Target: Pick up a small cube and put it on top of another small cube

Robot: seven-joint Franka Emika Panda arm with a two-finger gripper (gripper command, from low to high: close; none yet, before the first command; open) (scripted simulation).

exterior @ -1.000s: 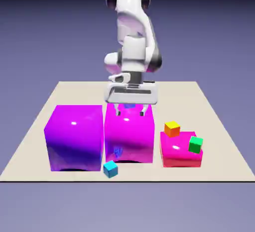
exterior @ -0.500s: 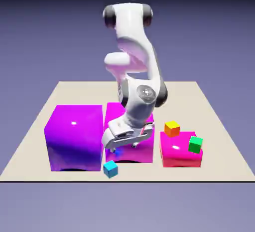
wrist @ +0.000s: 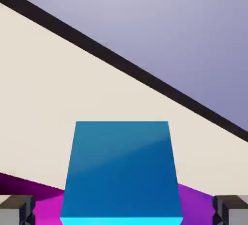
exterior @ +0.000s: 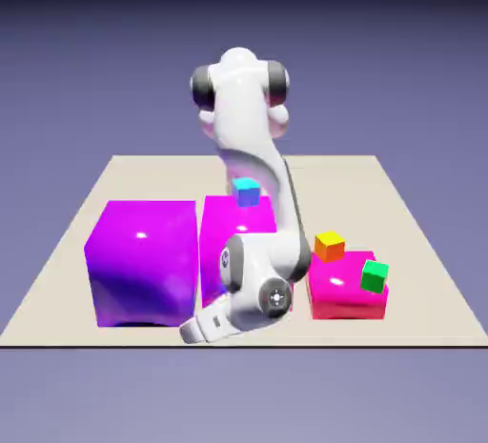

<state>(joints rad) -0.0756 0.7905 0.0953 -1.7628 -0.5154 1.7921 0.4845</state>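
Observation:
The small teal-cyan cube (wrist: 121,166) fills the lower middle of the hand view, resting on the beige table. My gripper (wrist: 124,212) straddles it: a grey fingertip (wrist: 17,209) shows at each bottom corner, both still clear of the cube's sides, so the jaws are open. In the exterior view the hand (exterior: 205,325) is down at the table's front edge and hides this cube. The other small cube, orange with a yellow top (exterior: 330,245), sits on the low magenta block (exterior: 345,291) at the exterior view's right.
A large magenta block (exterior: 141,260) stands at the exterior view's left, a second one (exterior: 221,231) behind my forearm carries a cyan-topped violet cube (exterior: 247,191). A tiny green cube (exterior: 375,275) leans on the low block. The table's front edge (exterior: 381,340) is close.
The arm has swung from above the middle magenta block down and forward to the table's front. The hand now covers the teal cube that lay exposed there.

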